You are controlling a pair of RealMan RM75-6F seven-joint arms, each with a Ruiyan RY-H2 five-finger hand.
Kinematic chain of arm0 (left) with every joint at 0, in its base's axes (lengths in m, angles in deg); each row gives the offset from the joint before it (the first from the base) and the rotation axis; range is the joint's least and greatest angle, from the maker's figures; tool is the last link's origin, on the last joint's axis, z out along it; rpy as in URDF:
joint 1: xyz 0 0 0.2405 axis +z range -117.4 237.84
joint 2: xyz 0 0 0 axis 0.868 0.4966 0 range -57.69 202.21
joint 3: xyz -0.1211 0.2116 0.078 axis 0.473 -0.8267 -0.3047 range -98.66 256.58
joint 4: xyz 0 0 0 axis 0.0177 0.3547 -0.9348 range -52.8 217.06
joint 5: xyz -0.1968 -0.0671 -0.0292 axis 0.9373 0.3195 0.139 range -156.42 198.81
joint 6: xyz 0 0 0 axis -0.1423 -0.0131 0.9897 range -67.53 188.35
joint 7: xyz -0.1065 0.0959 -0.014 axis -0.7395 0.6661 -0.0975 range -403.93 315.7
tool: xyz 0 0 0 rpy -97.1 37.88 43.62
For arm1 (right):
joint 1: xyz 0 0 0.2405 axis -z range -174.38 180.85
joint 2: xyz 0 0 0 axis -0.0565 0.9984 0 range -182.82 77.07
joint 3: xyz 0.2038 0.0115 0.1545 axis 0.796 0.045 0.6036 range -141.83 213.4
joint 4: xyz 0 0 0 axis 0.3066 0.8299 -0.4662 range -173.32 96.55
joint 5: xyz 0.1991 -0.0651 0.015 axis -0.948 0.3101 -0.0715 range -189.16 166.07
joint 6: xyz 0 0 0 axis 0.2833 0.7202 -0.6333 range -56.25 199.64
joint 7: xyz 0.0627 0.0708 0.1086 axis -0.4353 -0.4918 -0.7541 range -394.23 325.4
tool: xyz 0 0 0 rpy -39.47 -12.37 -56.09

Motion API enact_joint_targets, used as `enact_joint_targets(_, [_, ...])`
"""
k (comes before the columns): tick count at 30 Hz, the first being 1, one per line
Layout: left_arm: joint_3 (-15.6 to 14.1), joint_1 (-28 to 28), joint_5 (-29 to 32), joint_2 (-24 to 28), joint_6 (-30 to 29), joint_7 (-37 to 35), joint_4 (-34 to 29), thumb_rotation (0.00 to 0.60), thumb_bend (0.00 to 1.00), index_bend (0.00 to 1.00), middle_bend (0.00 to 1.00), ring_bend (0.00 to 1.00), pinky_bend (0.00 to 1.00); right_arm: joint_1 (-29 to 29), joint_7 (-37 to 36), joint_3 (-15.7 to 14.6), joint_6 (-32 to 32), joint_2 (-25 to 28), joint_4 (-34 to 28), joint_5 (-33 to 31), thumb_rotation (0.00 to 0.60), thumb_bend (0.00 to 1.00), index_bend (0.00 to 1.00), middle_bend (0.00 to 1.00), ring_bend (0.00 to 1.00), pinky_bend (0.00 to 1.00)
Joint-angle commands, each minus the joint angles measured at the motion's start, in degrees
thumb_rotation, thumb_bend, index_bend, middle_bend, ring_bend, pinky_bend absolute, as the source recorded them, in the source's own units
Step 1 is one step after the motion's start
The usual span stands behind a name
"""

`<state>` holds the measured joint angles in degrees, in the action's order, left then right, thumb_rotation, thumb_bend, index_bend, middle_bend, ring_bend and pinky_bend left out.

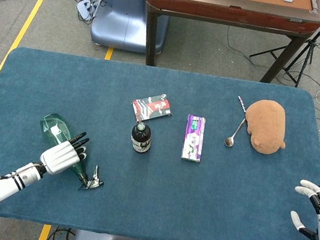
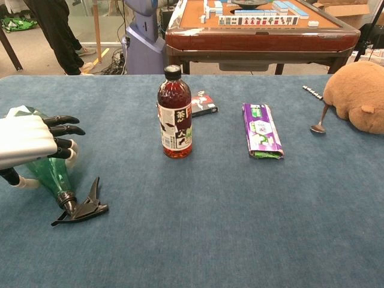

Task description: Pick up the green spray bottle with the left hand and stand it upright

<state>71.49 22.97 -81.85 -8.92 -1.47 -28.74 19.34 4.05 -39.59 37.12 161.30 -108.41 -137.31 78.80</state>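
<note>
The green spray bottle (image 1: 54,126) lies on its side at the table's front left, its black trigger head (image 1: 90,181) pointing toward the front edge. My left hand (image 1: 61,156) lies over the narrow end of the bottle, just behind the trigger. In the chest view the left hand (image 2: 33,141) covers the bottle (image 2: 51,174) from above with fingers partly curled and the thumb low on the near side; they are not closed around it. The trigger head (image 2: 81,209) stays on the cloth. My right hand (image 1: 318,215) hovers at the front right corner, fingers spread, holding nothing.
A dark tea bottle (image 1: 141,137) stands upright mid-table. Behind it lies a card pack (image 1: 151,107), to its right a purple packet (image 1: 194,137). A spoon (image 1: 233,134) and a brown plush (image 1: 267,125) sit at the back right. The table's front edge (image 1: 141,237) is well clear of the trigger.
</note>
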Motion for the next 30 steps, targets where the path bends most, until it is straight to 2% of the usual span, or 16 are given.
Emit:
enact_joint_targets(1, [-0.2,0.2,-1.3,-1.5,-2.3,-1.3,2.8,0.600,0.23,0.50,0.42,0.19,0.05,0.0,-0.1,0.0,0.0,0.0,0.0,0.0,0.600,0.27,0.32,0.24,0.18,0.29])
enact_joint_targets(6, [0.7,0.3,-0.4,-1.3,-4.8,-7.1,2.2,0.600,0.23,0.54,0.47,0.22,0.10,-0.1,0.0,0.1,0.1,0.1,0.0,0.1,0.600,0.27,0.32,0.24,0.18,0.29])
enact_joint_targets(14, [6.3,0.2,6.2,3.4,-8.1,-21.8,-9.3,0.600,0.23,0.54,0.47,0.22,0.10,0.1,-0.3,0.0,0.3,0.0,0.1,0.2,0.600,0.27,0.32,0.24,0.18,0.29])
enact_joint_targets(19, [10.3,0.2,13.3,6.4,-6.4,-35.1,-17.8,0.600,0.23,0.54,0.47,0.22,0.12,0.2,-0.7,0.0,0.5,0.0,0.4,0.1,0.600,0.27,0.32,0.24,0.18,0.29])
enact_joint_targets(22, [12.3,0.4,16.5,7.1,-5.7,-43.4,-19.7,0.600,0.23,0.53,0.47,0.22,0.13,0.4,-0.9,0.0,0.7,0.0,0.6,0.1,0.600,0.27,0.32,0.24,0.18,0.29])
enact_joint_targets(30, [17.0,1.7,27.3,6.0,-1.4,-54.6,-22.7,0.600,0.23,0.53,0.47,0.21,0.13,0.5,-1.2,0.0,0.8,0.1,0.7,0.1,0.600,0.27,0.32,0.24,0.18,0.29])
